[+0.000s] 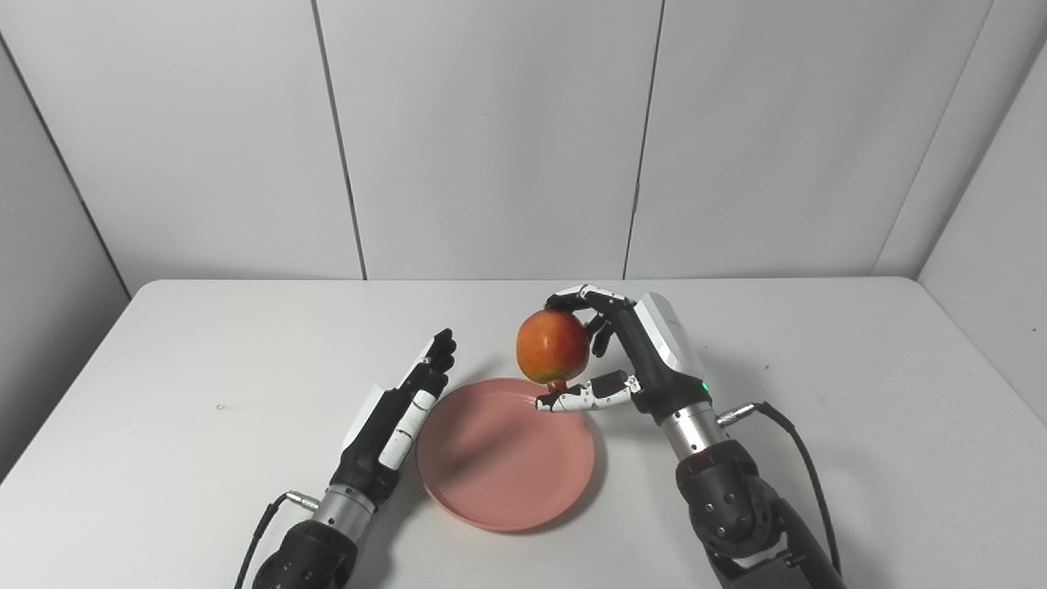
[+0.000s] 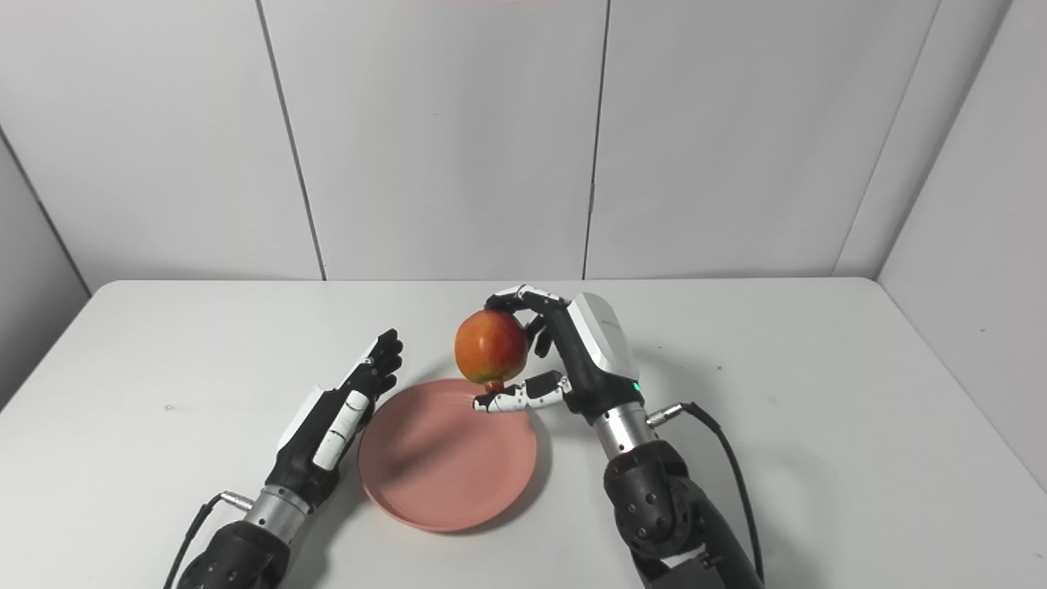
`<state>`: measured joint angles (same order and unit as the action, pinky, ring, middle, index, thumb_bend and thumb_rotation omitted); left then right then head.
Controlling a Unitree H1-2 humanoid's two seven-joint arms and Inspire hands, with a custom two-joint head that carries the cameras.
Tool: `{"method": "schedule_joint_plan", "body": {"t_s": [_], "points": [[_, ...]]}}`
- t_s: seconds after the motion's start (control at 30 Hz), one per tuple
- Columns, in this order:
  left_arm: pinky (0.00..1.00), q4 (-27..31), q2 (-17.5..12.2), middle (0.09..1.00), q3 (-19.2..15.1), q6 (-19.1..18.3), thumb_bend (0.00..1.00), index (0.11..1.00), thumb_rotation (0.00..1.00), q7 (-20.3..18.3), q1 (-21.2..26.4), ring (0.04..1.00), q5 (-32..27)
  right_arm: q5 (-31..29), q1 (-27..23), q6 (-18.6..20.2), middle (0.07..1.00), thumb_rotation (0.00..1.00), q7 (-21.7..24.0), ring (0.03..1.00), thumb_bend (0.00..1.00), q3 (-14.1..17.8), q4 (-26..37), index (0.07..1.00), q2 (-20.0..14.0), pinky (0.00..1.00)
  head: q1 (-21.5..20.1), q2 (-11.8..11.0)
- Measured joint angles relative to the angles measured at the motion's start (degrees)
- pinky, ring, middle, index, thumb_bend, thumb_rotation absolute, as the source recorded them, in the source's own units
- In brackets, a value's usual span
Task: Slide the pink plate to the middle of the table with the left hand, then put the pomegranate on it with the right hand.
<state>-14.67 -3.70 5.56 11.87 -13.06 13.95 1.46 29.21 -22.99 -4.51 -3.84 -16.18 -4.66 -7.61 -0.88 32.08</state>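
The pink plate [image 1: 491,474] lies on the white table near the front middle. My right hand [image 1: 630,352] is shut on the red-orange pomegranate [image 1: 553,345] and holds it in the air above the plate's far edge, fingers over the top and thumb under it. My left hand [image 1: 405,405] lies flat and open with straight fingers, right beside the plate's left rim; whether it touches the rim I cannot tell. The same scene shows in the right eye view, with the pomegranate [image 2: 491,346] over the plate [image 2: 433,466].
The white table [image 1: 818,368] is bounded by grey wall panels at the back and sides. A black cable [image 1: 806,458] runs from my right wrist over the table on the right.
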Motion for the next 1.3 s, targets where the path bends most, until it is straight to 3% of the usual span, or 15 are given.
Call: {"method": "schedule_joint_plan", "body": {"t_s": [0.6, 0.8, 1.3], "points": [[0.99, 0.9, 2.2, 1.000, 0.8, -0.5, 0.66, 1.000, 1.00, 1.2, -0.5, 1.000, 0.8, 2.3, 3.1, -2.3, 0.483, 0.00, 2.3, 0.392, 0.51, -3.9, -1.6, 0.537, 0.8, 0.31, 1.0, 0.6], [0.99, 1.1, 2.3, 1.000, 0.8, -0.8, 0.66, 1.000, 1.00, 1.2, -0.6, 0.999, 0.8, 4.0, 3.3, -5.2, 0.479, 0.00, 2.2, 0.384, 0.51, -5.1, -4.7, 0.540, 0.7, 0.30, 0.5, 0.7], [1.00, 1.3, 2.2, 1.000, 0.6, -1.7, 0.70, 1.000, 1.00, 1.2, -0.7, 0.999, 1.2, 6.2, 3.2, -5.2, 0.458, 0.00, 3.2, 0.412, 0.52, -6.1, -6.9, 0.526, 0.0, 0.34, -0.8, 1.1]]}}
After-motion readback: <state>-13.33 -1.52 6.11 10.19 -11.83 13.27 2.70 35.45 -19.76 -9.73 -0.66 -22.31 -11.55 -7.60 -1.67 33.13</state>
